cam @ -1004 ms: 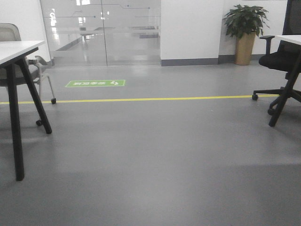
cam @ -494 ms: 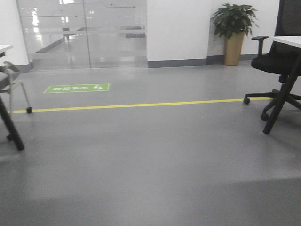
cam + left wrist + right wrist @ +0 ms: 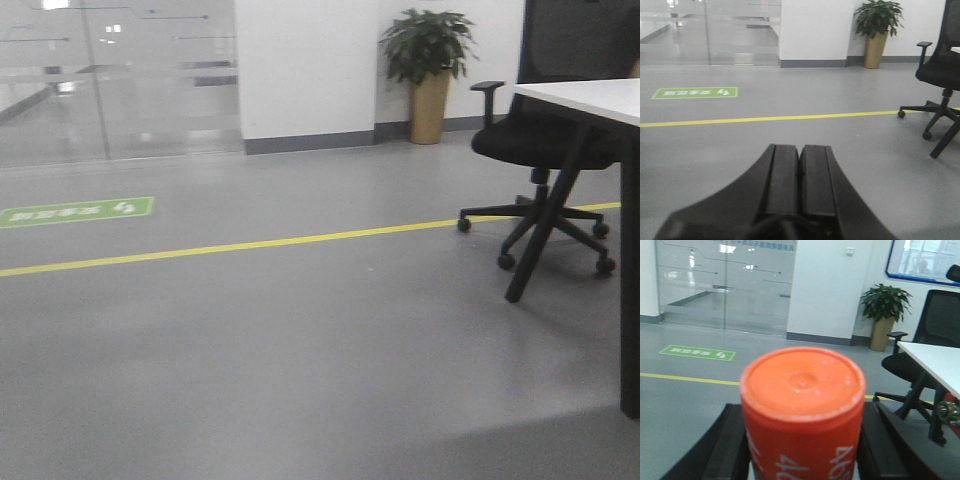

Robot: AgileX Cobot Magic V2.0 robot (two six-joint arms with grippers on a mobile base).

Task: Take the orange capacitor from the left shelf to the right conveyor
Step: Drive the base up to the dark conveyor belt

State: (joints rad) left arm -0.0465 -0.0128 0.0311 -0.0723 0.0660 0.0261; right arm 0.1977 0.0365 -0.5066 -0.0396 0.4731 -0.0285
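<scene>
Exterior front-facing view shows only open office floor. A green floor sign (image 3: 75, 211) sits at the far left, and a yellow line (image 3: 250, 243) runs across the middle. A potted plant (image 3: 430, 70) stands upper right of centre, with a black office chair (image 3: 545, 140) and the corner of a white desk (image 3: 590, 98) at the right edge. The left shelf appears in no view and only a corner of the right conveyor shows, at the right edge of the right wrist view, so this looks like the carry between them.

In the left wrist view the left gripper (image 3: 800, 150) fills the lower centre. Its two black fingers (image 3: 782, 175) are pressed flat together with nothing between them.

In the right wrist view the orange capacitor (image 3: 802, 385) stands upright in the lower centre, flat top towards the camera and white numerals on its side. The right gripper (image 3: 802, 450) has one dark finger (image 3: 732, 440) at its left and the other at its right, closed in on the can. The contact faces themselves are hidden behind it.

To do this leg well, the clamp on the can should be firm and level, since a smooth cylinder held by its sides may slip or tilt if the base jolts. The chair and desk crowd the right of the frame, and the conveyor lies to the right. The base should therefore swing wide of the chair's wheeled legs and drive smoothly. The arm should lower only once the belt is plainly in sight.
</scene>
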